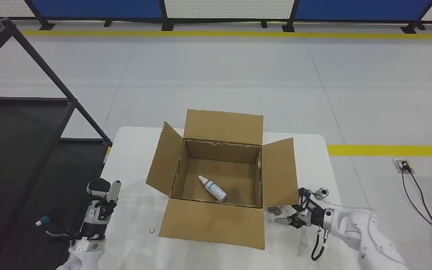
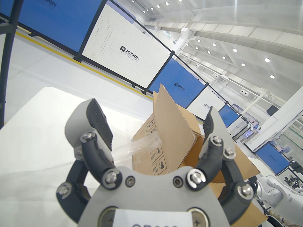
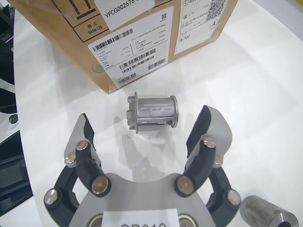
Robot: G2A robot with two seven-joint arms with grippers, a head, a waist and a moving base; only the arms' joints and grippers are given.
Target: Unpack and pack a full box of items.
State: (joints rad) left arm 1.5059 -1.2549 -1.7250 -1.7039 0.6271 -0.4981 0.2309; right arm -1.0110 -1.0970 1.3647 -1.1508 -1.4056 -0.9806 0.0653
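One box (image 1: 212, 226), one bottle (image 1: 212, 187) — one spool (image 3: 152, 112), one cylinder (image 3: 265, 210).

You see a box (image 1: 212, 226) of matt brown cardboard with smooth white paper labels (image 3: 135, 55) and a strip of glossy clear tape (image 2: 139, 146). The table (image 1: 135, 162) is smooth white with a faint sheen. The flanged part (image 3: 153, 114) is dull grey cast metal; the cylinder (image 3: 265, 211) looks like brushed metal. The right gripper (image 3: 144, 115) has satin metal fingers (image 3: 217, 124) with ribbed black rubber pads (image 3: 197, 128).
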